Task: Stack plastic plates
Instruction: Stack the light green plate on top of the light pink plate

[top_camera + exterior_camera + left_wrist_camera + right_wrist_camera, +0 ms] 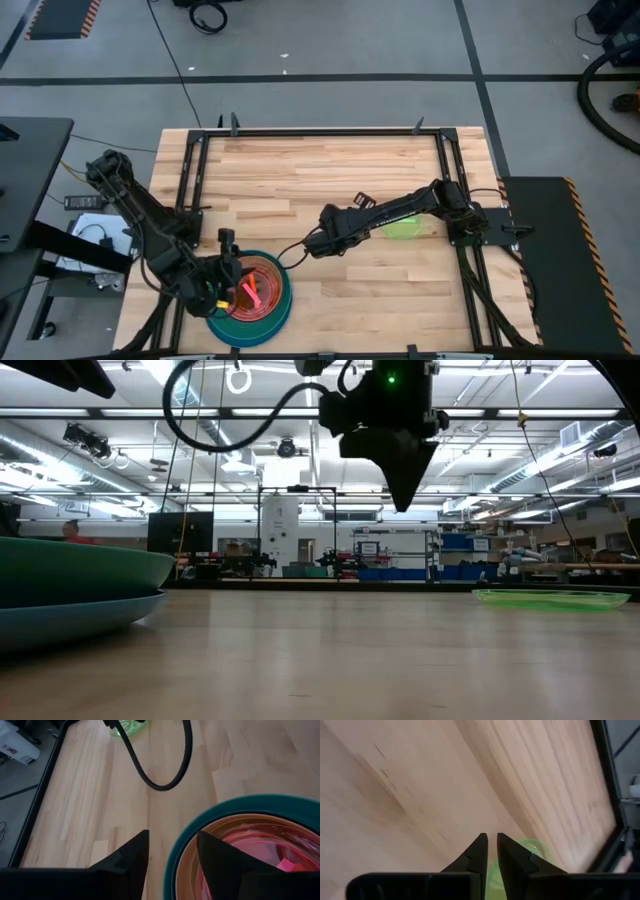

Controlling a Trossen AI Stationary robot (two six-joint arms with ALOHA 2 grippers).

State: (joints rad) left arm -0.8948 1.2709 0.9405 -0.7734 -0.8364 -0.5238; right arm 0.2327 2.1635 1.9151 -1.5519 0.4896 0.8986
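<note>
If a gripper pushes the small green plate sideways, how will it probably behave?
The small translucent green plastic plate lies flat and shallow on the smooth wooden table, so it would likely slide, not tip. It looks thin, so probably light.

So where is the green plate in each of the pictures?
High view: the green plate lies right of the table's middle, under the right arm.
Low view: it lies flat on the table at the right.
Left wrist view: only an edge shows, behind the black cable.
Right wrist view: it shows just past the right gripper.
Shared landmark: the black cable hanging from the right arm.
</note>
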